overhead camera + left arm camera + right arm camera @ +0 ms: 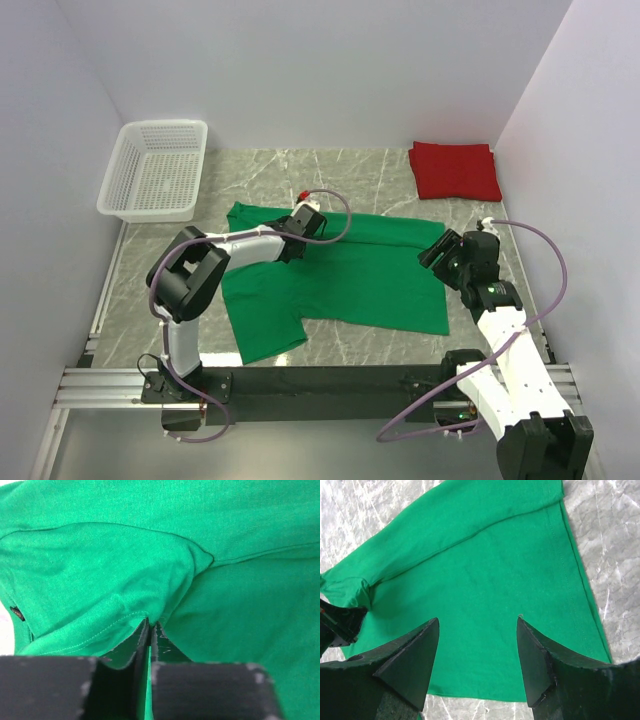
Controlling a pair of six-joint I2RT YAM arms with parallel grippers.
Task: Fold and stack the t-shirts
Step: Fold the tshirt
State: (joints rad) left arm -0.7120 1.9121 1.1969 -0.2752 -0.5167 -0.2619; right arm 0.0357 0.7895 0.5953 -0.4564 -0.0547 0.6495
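Your left gripper (150,629) is pinched on a fold of the green shirt (350,280), which lies spread at frame centre. Your right gripper (477,625) hangs with its fingers apart over the shirt's right side. The folded red shirt (455,170) lies at upper right, the white basket (160,125) at upper left.

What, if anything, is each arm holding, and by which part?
The left gripper has its fingers shut on a raised fold of the green t-shirt near a stitched hem; the right gripper is open, holding nothing.
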